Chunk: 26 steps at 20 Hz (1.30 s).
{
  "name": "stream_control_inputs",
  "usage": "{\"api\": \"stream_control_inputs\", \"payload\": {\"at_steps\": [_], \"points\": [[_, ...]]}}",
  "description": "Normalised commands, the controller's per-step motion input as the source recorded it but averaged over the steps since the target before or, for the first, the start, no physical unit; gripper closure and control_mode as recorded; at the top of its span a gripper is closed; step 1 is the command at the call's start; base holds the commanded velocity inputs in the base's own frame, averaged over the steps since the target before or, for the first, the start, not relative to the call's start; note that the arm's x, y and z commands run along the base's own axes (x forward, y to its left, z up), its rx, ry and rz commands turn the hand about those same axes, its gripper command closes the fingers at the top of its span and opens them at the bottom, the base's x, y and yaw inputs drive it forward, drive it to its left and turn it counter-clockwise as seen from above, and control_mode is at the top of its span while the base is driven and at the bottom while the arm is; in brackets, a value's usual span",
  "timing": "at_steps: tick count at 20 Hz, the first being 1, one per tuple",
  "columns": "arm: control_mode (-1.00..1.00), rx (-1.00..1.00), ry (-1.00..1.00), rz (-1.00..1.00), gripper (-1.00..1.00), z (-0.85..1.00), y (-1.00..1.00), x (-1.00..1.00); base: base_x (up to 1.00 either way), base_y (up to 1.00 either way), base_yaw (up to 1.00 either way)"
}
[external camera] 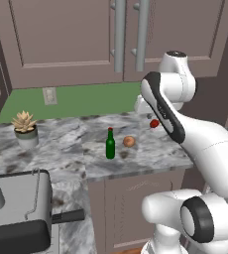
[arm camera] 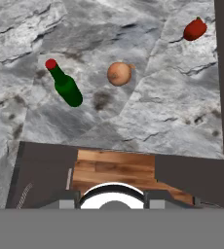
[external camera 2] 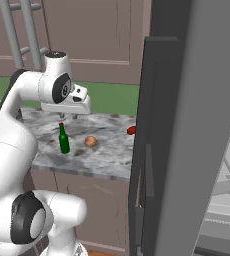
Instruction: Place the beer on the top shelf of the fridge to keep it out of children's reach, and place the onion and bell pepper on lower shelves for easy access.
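Nothing is shelved yet: our gripper hangs empty, jaws open, above the counter. There the beer stands, the onion at its 3 o'clock, the pepper at 2.

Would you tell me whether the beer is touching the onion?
Apart. The hand view shows bare marble counter between the beer and the onion.
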Motion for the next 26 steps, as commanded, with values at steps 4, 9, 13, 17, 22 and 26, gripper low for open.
{"api": "stream_control_inputs", "payload": {"at_steps": [4, 9, 13, 17, 22, 26], "points": [[-1.0, 0.0, 0.0, 0.0, -1.0, -0.17, 0.0, 0.06, 0.0, 0.0, 0.0], [-1.0, 0.01, -0.04, 0.01, -1.0, -0.56, 0.0, 0.02, 0.0, 0.0, 0.0], [-1.0, 0.01, -0.03, 0.0, -1.0, -0.41, 0.0, 0.01, 0.0, 0.0, 0.0], [-1.0, 0.0, 0.0, 0.0, -1.0, -0.34, 0.0, 0.09, 0.0, 0.0, 0.0], [-1.0, 0.0, 0.0, 0.0, -1.0, -0.48, -0.04, 0.28, 0.0, 0.0, 0.0], [-1.0, 0.0, 0.0, 0.0, -1.0, -0.41, -0.03, 0.34, 0.0, 0.0, 0.0]]}}
